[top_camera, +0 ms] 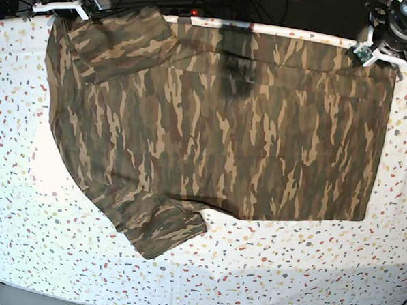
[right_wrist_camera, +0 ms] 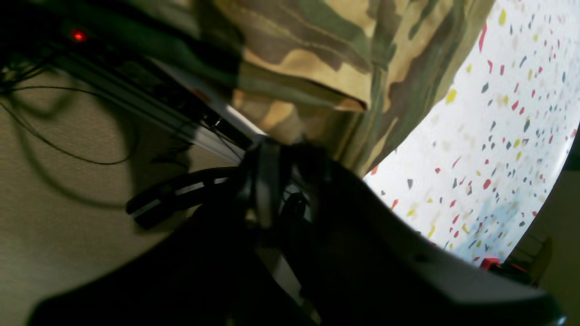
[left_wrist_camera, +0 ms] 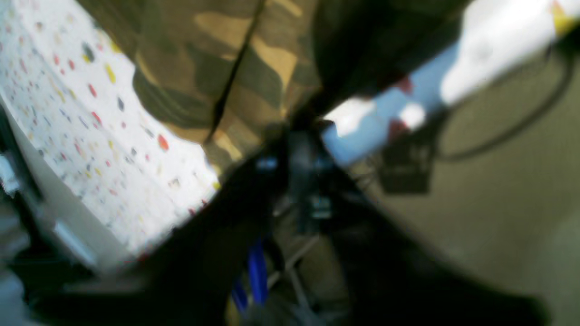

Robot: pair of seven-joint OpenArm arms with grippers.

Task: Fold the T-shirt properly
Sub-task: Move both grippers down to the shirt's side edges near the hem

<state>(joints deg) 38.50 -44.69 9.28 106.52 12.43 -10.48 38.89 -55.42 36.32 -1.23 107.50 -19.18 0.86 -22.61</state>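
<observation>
While both arms are sitting at the far edge of the desk (top_camera: 21, 252), the T-shirt (top_camera: 218, 126) is lying spread flat across the middle of the base view, its long axis running left to right. The collar end is sitting at the left of the frame, with one sleeve jutting toward the lower centre and another turned up at the upper left; the straight hem is closing things off at the right.

Up in the upper left corner the right gripper (top_camera: 59, 0) is hovering right over the shoulder corner of the cloth, and in the upper right corner the left gripper (top_camera: 386, 36) is sitting over the hem corner. So each arm is covering its own end of the top edge, and neither is nearer to the garment as a whole.

The wrist views are showing camouflage cloth, but they are blurred and dark, so I cannot tell whether either gripper's jaws are apart or pinching fabric.

Judging from this layout, the grippers are looking to leave that far long edge where it lies and move toward the bottom of the frame.
</observation>
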